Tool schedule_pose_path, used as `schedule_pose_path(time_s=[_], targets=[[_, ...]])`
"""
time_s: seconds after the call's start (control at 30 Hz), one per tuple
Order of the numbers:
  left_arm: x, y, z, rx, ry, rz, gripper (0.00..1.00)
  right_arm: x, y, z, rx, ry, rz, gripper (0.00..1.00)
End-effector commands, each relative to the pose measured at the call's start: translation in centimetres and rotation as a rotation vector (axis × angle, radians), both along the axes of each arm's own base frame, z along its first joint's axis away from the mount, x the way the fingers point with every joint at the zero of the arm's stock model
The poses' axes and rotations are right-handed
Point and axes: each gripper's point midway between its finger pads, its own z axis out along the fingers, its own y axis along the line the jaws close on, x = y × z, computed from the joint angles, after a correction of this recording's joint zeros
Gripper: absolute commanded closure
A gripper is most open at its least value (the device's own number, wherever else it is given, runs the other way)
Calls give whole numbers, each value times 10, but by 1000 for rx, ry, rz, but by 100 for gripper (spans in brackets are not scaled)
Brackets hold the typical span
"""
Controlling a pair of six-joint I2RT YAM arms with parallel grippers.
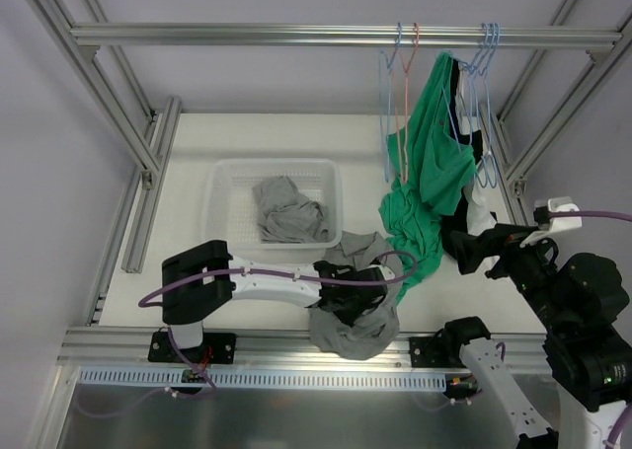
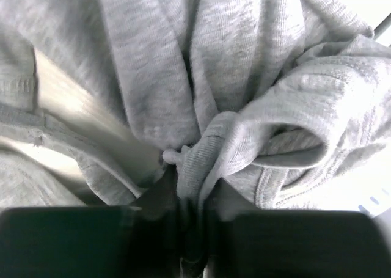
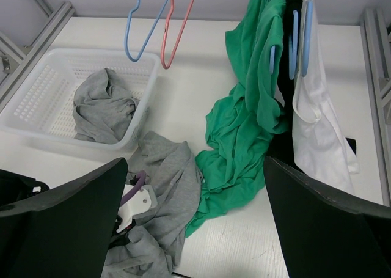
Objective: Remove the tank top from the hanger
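At the near edge of the white table (image 1: 197, 138), the left gripper (image 1: 341, 291) is pinching a bunched fold of the grey ribbed-knit tank top (image 1: 357, 329). The left wrist view shows the cloth gathered tight between its dark fingers (image 2: 73, 241). This garment lies crumpled on the table, just in front of the white perforated plastic basket (image 1: 222, 173), and no hanger is visible inside it. The empty blue wire hanger (image 1: 386, 123) and the empty pink wire hanger (image 1: 405, 123) hang from the overhead aluminium rail (image 1: 247, 35). The right gripper (image 3: 194, 186) is spread wide and holds nothing; it faces the green jersey garment (image 1: 427, 163), which is hooked on a blue hanger with its lower half trailing onto the table. Assessment: this piece appears already freed, and the step in hand is securing it for transfer. The next move likely calls for a lift high enough to clear the basket wall, then release beside the second grey garment (image 1: 286, 212) inside. The grip takes only one fold, so the trailing cloth may snag on the rim.
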Motion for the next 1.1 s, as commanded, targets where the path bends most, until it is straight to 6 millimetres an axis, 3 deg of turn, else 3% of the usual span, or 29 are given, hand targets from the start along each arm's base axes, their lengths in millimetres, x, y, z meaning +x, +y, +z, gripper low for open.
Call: schedule_pose_path(time_s=[0.0,0.07,0.17,0.2,0.27,0.3,0.33,0.37,0.43,0.47,0.53,0.57,0.63,0.67,0.73,0.77,0.87,1.0,1.07], targets=[[-6,26,-5,53,-3,52,100,-1,9,12,22,-63,51,0],[-4,28,7,18,-18,85,100,-2,8,14,19,-68,47,1],[6,34,43,-76,-79,140,100,-2,5,14,13,-77,32,1],[9,37,66,-141,-104,156,100,-3,4,14,13,-81,27,1],[19,44,93,-208,-167,206,100,-4,3,13,14,-84,22,1],[23,48,122,-292,-197,221,100,-5,2,13,14,-84,19,1],[29,51,137,-329,-233,239,100,-5,2,13,17,-85,17,1],[30,55,168,-417,-255,247,100,-6,1,13,17,-88,14,0],[34,62,198,-484,-301,242,100,-5,1,13,18,-88,11,1],[37,68,227,-555,-329,252,100,-5,1,14,19,-87,11,0],[41,78,251,-584,-386,239,100,-5,0,15,19,-90,5,1],[49,88,281,-630,-441,276,100,-5,-1,16,20,-93,3,1],[59,106,300,-603,-522,300,100,-6,-2,17,19,-95,-5,1],[70,119,329,-623,-596,348,100,-5,-3,18,19,-98,-9,0],[80,135,352,-616,-668,392,100,-5,-3,18,20,-96,-11,0],[88,144,377,-630,-725,448,100,-4,-3,18,24,-94,-11,0],[110,160,415,-616,-817,515,100,-1,2,19,40,-89,5,1],[155,180,434,-657,-770,602,100,1,6,22,54,-88,21,1],[168,186,445,-652,-790,626,100,1,7,22,56,-89,23,1]])
